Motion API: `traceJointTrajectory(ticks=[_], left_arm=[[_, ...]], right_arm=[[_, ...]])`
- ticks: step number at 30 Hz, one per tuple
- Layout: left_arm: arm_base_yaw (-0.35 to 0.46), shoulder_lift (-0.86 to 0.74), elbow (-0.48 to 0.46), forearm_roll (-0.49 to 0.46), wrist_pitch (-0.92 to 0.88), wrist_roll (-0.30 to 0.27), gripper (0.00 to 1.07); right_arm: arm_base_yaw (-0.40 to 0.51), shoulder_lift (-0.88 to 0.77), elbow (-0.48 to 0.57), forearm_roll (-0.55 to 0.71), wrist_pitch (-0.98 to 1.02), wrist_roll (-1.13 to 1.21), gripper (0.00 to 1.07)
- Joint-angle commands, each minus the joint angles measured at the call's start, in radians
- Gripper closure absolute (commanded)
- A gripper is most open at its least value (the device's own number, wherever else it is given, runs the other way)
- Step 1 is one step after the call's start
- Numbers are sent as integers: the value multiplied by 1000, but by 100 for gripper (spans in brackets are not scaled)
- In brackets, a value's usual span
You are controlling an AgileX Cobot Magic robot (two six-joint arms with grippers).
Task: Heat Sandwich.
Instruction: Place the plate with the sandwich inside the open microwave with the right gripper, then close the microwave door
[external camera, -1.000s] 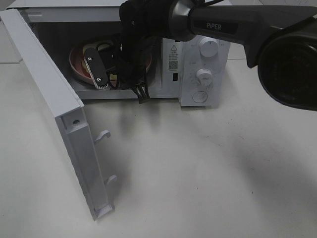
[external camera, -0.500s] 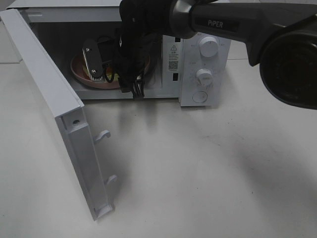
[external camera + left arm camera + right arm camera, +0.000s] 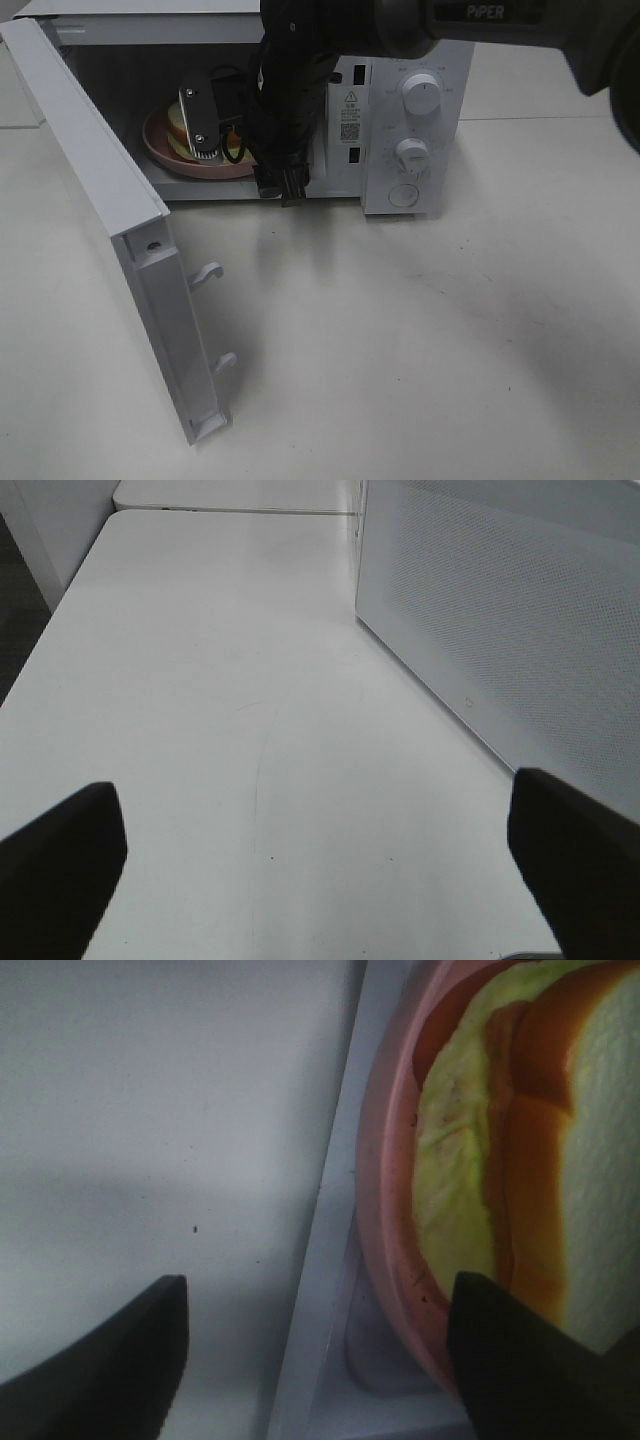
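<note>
The sandwich [image 3: 182, 126] lies on a round pink plate [image 3: 160, 152] inside the open microwave [image 3: 345, 60]. Up close, the sandwich [image 3: 560, 1160] shows white bread, tan crust and pale green lettuce, with the plate rim [image 3: 385, 1220] just past the oven's front sill. My right gripper [image 3: 320, 1360] is open at the oven mouth, its dark fingertips wide apart astride the sill and plate rim, gripping nothing. One silver finger [image 3: 200, 122] stands over the plate. My left gripper [image 3: 320, 870] is open over bare table beside the microwave's perforated side wall [image 3: 500, 630]; it does not show in the exterior view.
The microwave door [image 3: 110, 200] swings out to the left toward the table's front, latch hooks [image 3: 208, 272] facing right. The control panel with two dials [image 3: 420, 95] and a button [image 3: 404, 195] is right of the cavity. White table [image 3: 420, 340] spreads in front.
My right gripper has gone from shut on the plate rim to wide open. The plate with the sandwich now rests flat in the microwave. The left gripper has not moved.
</note>
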Motion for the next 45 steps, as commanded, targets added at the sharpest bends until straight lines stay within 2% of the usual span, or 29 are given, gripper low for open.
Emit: traceJointTrajectory(ticks=[1, 7, 11, 18, 20, 22, 24, 27, 36, 40, 45], left_arm=[[-4, -8, 3, -9, -4, -3, 10], [-4, -8, 3, -9, -4, -3, 10], [-4, -8, 3, -9, -4, -3, 10], [-4, -8, 3, -9, -4, -3, 10], [-4, -8, 3, -9, -4, -3, 10], [-4, -8, 3, -9, -4, -3, 10], [-4, -8, 3, -9, -4, -3, 10], [-4, -8, 3, -9, -4, -3, 10], [-4, -8, 3, -9, -4, -3, 10], [-4, -8, 3, -9, -4, -3, 10], [-4, -8, 3, -9, -4, -3, 10]], right_arm=[[2, -67, 90, 2, -45, 8, 37], [2, -134, 195, -4, -52, 30, 37], [2, -215, 317, -4, -81, 31, 37], [2, -312, 458, -4, -154, 35, 37], [2, -365, 520, -4, -197, 94, 34], [2, -379, 537, -4, -208, 113, 31], [2, -423, 596, -5, -237, 166, 23], [2, -450, 631, -15, -239, 180, 21], [2, -583, 777, -27, -238, 232, 24], [2, -676, 869, -31, -229, 340, 25], [2, -731, 914, -31, -219, 406, 26]])
